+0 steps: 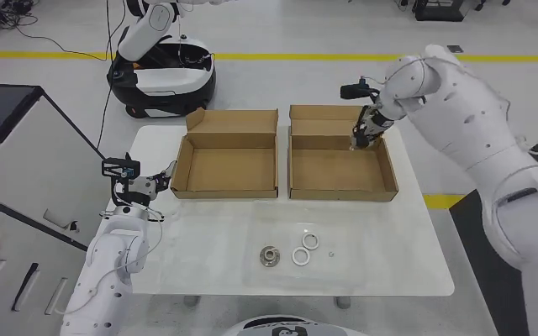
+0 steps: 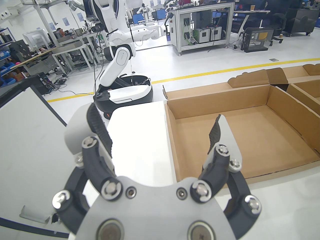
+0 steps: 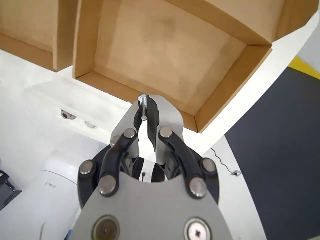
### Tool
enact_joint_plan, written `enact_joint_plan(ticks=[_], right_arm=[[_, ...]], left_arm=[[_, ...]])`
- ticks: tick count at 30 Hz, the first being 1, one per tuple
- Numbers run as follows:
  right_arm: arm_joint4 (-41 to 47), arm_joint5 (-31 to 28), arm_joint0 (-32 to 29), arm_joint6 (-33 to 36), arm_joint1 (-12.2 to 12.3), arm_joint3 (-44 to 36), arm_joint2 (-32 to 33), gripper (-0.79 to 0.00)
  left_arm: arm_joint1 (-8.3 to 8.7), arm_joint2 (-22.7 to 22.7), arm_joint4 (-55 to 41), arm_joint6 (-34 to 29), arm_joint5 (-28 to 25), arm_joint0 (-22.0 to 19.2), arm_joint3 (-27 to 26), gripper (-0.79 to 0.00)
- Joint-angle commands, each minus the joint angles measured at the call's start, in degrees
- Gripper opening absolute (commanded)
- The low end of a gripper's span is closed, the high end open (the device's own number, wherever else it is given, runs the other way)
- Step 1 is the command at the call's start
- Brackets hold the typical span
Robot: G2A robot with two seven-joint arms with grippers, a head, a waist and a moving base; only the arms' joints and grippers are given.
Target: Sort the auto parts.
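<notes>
Threaded bolt [image 3: 143, 117]: pinched lengthwise between the pressed-together fingers of the right gripper [image 3: 145, 106], shank running along the pads.

In the top view the gripper hangs over the right box [image 1: 387, 172], towards 2 o'clock of its floor.

Recommendation: the step in hand appears to be the drop. Lower inside the walls before parting the fingers, since a round shank may roll or bounce.

Metal hub [image 1: 270, 256] and two white rings [image 1: 300, 256] lie on the table near 7 o'clock of that box.

Left gripper [image 2: 155, 113]: spread, holding nothing, at 9 o'clock of the left box [image 2: 172, 136].
</notes>
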Motion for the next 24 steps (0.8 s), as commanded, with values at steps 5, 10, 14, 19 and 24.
enact_joint_plan(ticks=[5,10,14,19,24], right_arm=[[-2.28,0.22,-0.15,-2.09,-2.61,7.58,-2.86,-0.785],[-2.95,-0.1,-0.69,-3.77,-4.71,12.07,-4.39,-0.785],[-2.95,-0.36,-1.52,-5.0,-6.19,15.54,-5.17,-0.785],[-2.29,-1.1,-2.59,-5.7,-7.76,19.1,-5.62,-0.785],[-2.88,-1.5,-3.36,-6.71,-9.01,21.59,-6.08,-0.785]], left_arm=[[0.0,0.0,0.0,0.0,0.0,0.0,0.0,0.0],[0.0,0.0,0.0,0.0,0.0,0.0,0.0,0.0],[0.0,0.0,0.0,0.0,0.0,0.0,0.0,0.0],[0.0,0.0,0.0,0.0,0.0,0.0,0.0,0.0],[0.0,0.0,0.0,0.0,0.0,0.0,0.0,0.0]])
